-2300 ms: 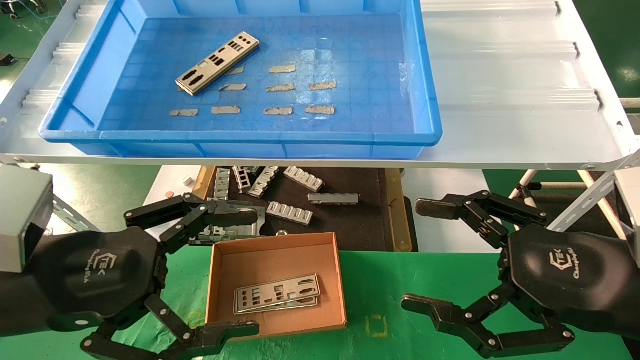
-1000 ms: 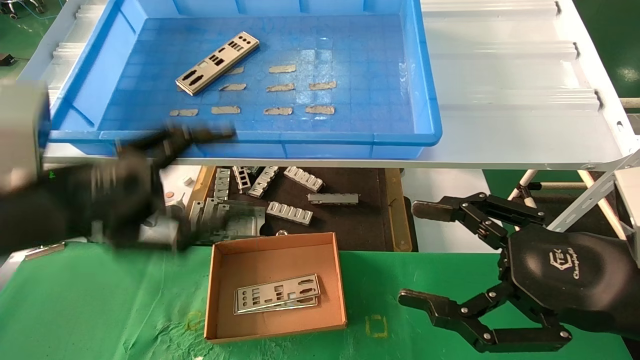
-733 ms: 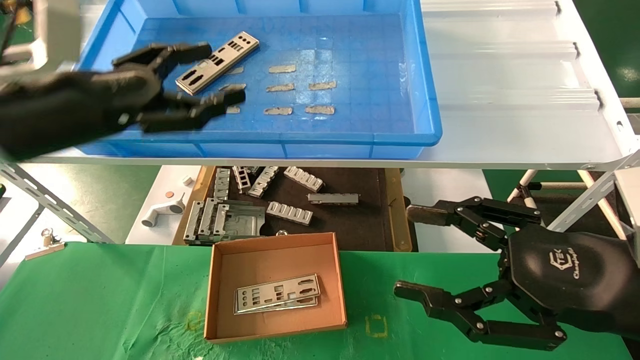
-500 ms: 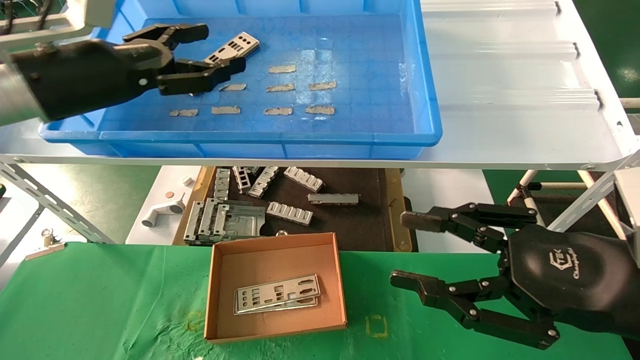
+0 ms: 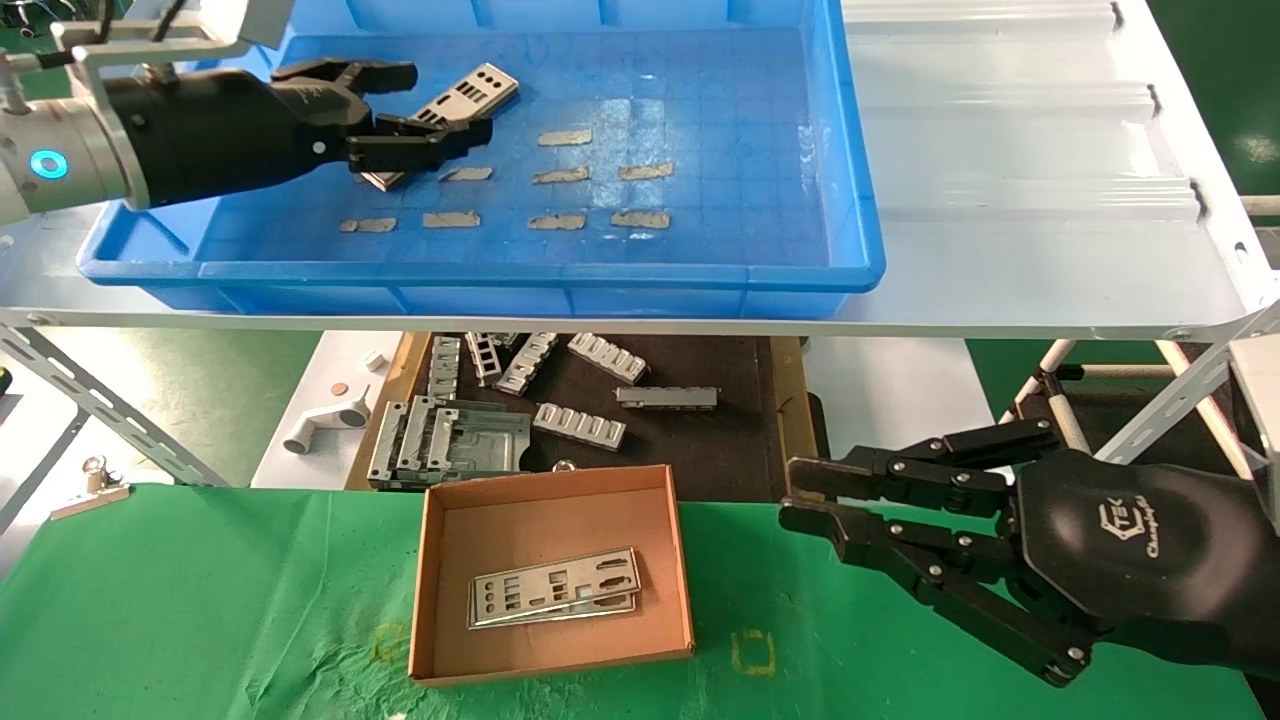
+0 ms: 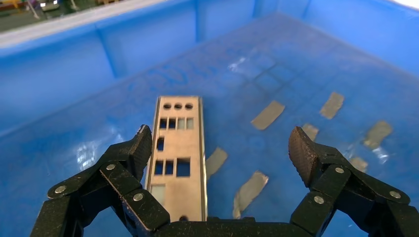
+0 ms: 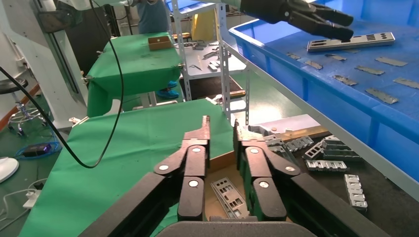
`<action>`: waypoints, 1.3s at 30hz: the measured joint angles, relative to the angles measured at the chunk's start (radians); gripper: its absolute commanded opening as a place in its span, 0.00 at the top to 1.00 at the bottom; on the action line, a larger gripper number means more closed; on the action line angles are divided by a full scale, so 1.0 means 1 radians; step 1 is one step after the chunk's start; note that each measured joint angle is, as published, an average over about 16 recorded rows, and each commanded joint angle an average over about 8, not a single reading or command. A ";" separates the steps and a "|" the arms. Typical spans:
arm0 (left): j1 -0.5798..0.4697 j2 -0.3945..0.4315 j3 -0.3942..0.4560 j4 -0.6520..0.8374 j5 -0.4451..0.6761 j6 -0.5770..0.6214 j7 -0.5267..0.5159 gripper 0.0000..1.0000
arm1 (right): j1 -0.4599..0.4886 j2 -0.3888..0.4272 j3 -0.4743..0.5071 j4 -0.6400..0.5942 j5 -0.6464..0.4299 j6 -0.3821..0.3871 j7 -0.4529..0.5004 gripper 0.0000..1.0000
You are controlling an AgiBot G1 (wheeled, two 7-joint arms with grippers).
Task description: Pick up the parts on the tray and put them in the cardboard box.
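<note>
L gripper (image 5: 425, 110) is inside the tray (image 5: 860, 265), far-left area, fingers wide apart w/ one either side of the part (image 5: 470, 90) lying flat on the tray floor; not clamped on it. In the left wrist view the part (image 6: 179, 148) sits just beside one finger (image 6: 132, 153), other finger well off to the side, nr the grey patches (image 5: 560, 175). R gripper (image 5: 800, 495) hovers over the green tabletop (image 5: 200, 600), just right of the cardboard box (image 5: 430, 560), fingers nearly together, holding nothing. Box has two parts (image 5: 555, 587) stacked inside. Ridged brackets (image 5: 580, 425) lie on the dark mat (image 5: 700, 440) behind the box.
</note>
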 measured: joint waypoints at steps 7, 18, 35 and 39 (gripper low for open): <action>-0.037 0.030 0.010 0.086 0.020 -0.051 0.046 0.25 | 0.000 0.000 0.000 0.000 0.000 0.000 0.000 1.00; -0.064 0.051 0.012 0.148 0.026 -0.099 0.084 1.00 | 0.000 0.000 0.000 0.000 0.000 0.000 0.000 1.00; -0.073 0.059 0.010 0.182 0.024 -0.081 0.094 1.00 | 0.000 0.000 0.000 0.000 0.000 0.000 0.000 1.00; -0.074 0.061 0.010 0.186 0.024 -0.083 0.096 1.00 | 0.000 0.000 0.000 0.000 0.000 0.000 0.000 1.00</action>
